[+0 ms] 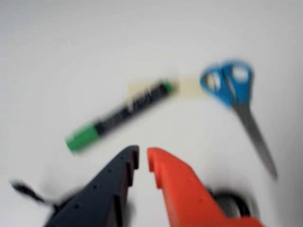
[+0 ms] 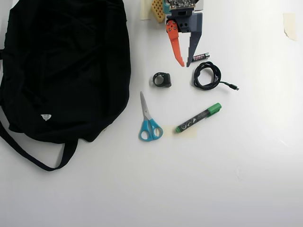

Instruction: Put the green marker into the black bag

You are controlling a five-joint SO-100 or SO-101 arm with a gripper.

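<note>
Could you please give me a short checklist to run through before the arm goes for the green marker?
1. Gripper empty and slightly open: ok.
2. Green marker lying flat and free, touching nothing: ok.
3. Gripper over the marker: not ok, it hangs above the table short of it, between the coiled cable and a small black ring-shaped object.
4. Scissors apart from the marker: ok.
5. Black bag opening ready to receive: cannot tell.
6. Wrist view sharp enough to aim: not ok, blurred.

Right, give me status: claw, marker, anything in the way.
Claw empty, tips nearly closed, above the table. Green marker lying flat, untouched. Bag far left in the overhead view. Cable between claw and marker.
</note>
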